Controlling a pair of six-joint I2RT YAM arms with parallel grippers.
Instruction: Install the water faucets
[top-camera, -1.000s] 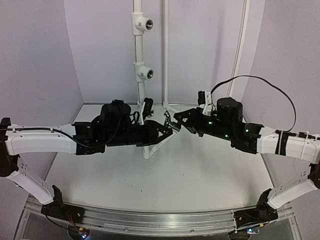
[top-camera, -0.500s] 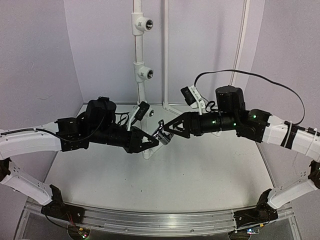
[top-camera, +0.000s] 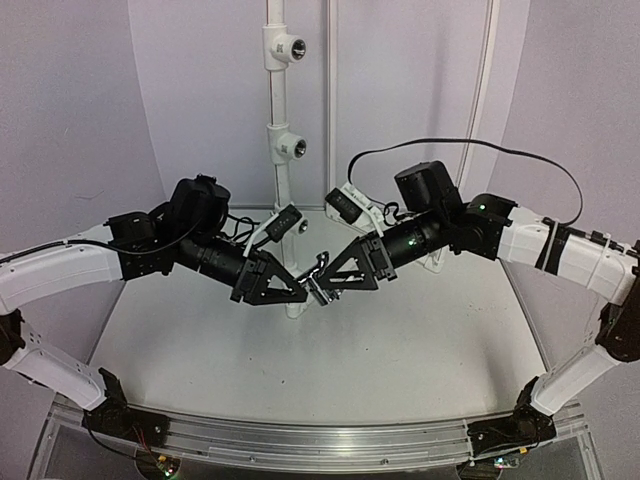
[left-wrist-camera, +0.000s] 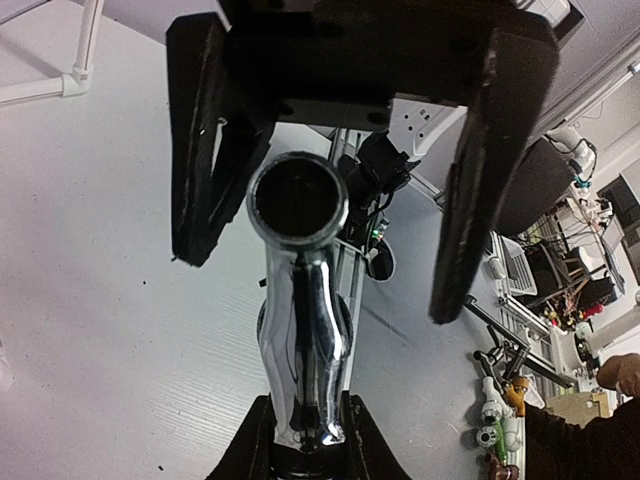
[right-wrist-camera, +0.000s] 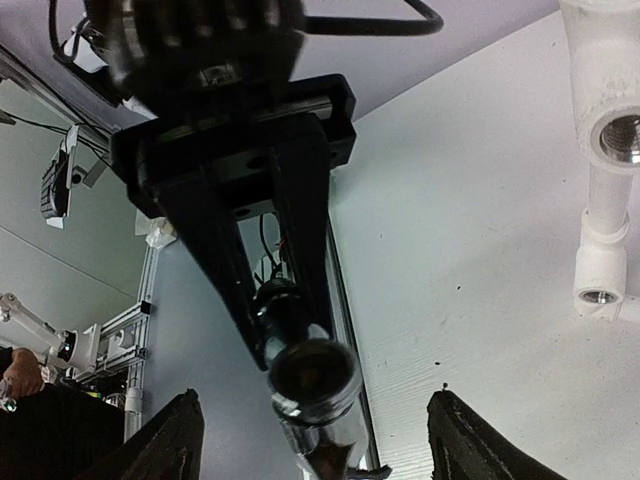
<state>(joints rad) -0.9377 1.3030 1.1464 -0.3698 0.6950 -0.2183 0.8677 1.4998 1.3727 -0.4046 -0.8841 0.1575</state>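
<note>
A shiny chrome water faucet (top-camera: 317, 286) hangs in mid-air above the table between my two arms. My left gripper (top-camera: 298, 292) is shut on its body (left-wrist-camera: 300, 350), the black fingers (left-wrist-camera: 250, 445) clamping the lower end. The faucet's round open end (right-wrist-camera: 315, 375) points at my right gripper (right-wrist-camera: 315, 402), whose fingers (right-wrist-camera: 180, 440) stand wide apart on either side without touching it. In the left wrist view the right gripper's fingers (left-wrist-camera: 205, 150) straddle that round end (left-wrist-camera: 297, 195). In the top view the right gripper (top-camera: 326, 284) faces the left one.
A white upright pipe (top-camera: 277, 100) at the back carries two tee fittings (top-camera: 287, 48) (top-camera: 290, 148) with open sockets, also in the right wrist view (right-wrist-camera: 620, 130). Its foot (top-camera: 294, 308) stands just behind the grippers. An aluminium rail (top-camera: 300, 442) runs along the near edge.
Both grippers and the faucet have shifted down and left, toward the pipe's foot. The right arm has swung up and over, and its jaws have opened around the faucet.
</note>
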